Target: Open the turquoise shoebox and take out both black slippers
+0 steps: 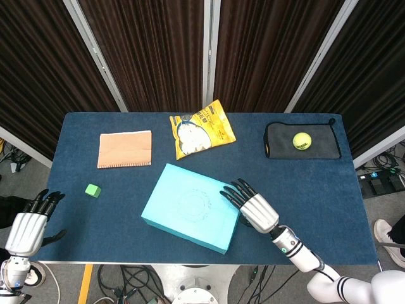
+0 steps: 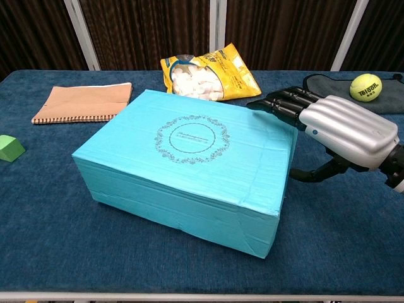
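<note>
Head view: turquoise shoebox (image 1: 191, 207) sits closed, lid on, in the near-middle of the blue table (image 1: 342, 190), turned at an angle w/ its right end nearer the front edge. No slippers to see, box shut. Right hand (image 1: 251, 205) lies at the box's right end, dark fingers (image 1: 231, 192) spread flat over the lid's right edge, palm down, holding nothing. Whether the fingertips press the lid or just hover can't be told from up here. Left hand (image 1: 29, 221) is off the near-left corner of the table, fingers apart & pointing far, empty, well apart from the box. Small green cube (image 1: 93, 189) near the left edge, between left hand & box. Tan notebook (image 1: 124, 149) far left. Yellow snack bag (image 1: 201, 128) far centre, just beyond the box. Dark grey pouch (image 1: 302, 140) far right w/ a yellow tennis ball (image 1: 302, 140) on top.

Chest view: shoebox (image 2: 183, 165) fills the centre, lid fully down, oval ornament printed on top. Right hand (image 2: 338, 129) comes in from the right, silver back up, fingers (image 2: 278, 104) extended & slightly spread, tips at the lid's far-right corner; thumb hangs lower beside the box's right wall. Nothing gripped. Left hand not seen here. Snack bag (image 2: 208, 74) behind the box, notebook (image 2: 84, 101) far left, cube (image 2: 10, 148) at the left edge, ball (image 2: 365, 87) far right behind the hand.
</note>
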`<state>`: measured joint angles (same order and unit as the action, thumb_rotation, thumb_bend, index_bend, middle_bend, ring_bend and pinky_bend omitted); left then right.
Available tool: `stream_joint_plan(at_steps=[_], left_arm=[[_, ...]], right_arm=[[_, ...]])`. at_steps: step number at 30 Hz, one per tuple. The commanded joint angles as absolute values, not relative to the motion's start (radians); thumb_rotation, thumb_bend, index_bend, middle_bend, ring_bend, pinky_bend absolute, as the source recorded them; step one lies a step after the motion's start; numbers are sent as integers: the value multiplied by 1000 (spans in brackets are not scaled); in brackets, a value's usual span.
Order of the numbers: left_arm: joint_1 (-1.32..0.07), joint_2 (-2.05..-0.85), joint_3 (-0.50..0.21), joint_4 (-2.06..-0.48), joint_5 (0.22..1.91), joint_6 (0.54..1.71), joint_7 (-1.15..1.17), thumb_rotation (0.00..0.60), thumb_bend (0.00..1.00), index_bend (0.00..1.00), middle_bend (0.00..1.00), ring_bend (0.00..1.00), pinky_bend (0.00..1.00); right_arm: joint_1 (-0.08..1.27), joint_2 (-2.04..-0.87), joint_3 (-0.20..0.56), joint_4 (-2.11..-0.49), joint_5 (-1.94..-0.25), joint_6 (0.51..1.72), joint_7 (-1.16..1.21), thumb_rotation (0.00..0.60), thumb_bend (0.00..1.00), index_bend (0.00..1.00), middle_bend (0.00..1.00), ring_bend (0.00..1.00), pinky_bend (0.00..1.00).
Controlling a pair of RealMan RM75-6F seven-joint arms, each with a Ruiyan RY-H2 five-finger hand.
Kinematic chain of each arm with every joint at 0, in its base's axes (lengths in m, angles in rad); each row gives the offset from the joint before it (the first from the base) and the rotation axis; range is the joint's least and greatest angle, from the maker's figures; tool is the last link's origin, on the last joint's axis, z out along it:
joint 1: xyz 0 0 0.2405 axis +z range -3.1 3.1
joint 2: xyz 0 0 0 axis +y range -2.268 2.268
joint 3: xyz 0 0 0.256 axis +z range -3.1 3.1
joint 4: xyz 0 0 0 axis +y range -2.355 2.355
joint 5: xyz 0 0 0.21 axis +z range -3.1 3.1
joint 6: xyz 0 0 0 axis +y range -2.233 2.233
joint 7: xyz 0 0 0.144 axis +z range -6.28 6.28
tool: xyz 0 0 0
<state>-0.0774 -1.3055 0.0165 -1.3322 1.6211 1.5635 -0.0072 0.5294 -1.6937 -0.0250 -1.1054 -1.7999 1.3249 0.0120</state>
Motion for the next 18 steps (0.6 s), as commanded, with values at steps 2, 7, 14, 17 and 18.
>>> stream_joint_plan(at_steps=[2, 7, 14, 17, 18], left_arm=[[-78, -1306, 18, -1332, 1620, 1560, -7, 600, 13, 157, 156, 81, 287], [-78, -1305, 18, -1334, 1622, 1561, -12, 600, 13, 157, 155, 81, 288], [-79, -1304, 21, -1334, 1622, 1555, -18, 600, 13, 157, 156, 81, 289], [-80, -1305, 22, -1334, 1621, 1551, -20, 600, 13, 157, 156, 81, 289], [-81, -1305, 22, -1334, 1621, 1551, -20, 600, 13, 157, 156, 81, 289]], right_arm=[[532, -1708, -31, -1082, -1806, 1340, 31, 600, 248, 235, 273, 74, 148], [534, -1717, -29, -1061, -1806, 1365, 66, 600, 297, 402, 377, 190, 269], [521, -1728, 9, -1059, -1751, 1399, 151, 600, 311, 591, 509, 331, 431], [518, -1726, 43, -1085, -1694, 1387, 233, 600, 307, 634, 542, 369, 475], [519, -1722, 54, -1097, -1675, 1377, 257, 600, 305, 642, 548, 376, 483]])
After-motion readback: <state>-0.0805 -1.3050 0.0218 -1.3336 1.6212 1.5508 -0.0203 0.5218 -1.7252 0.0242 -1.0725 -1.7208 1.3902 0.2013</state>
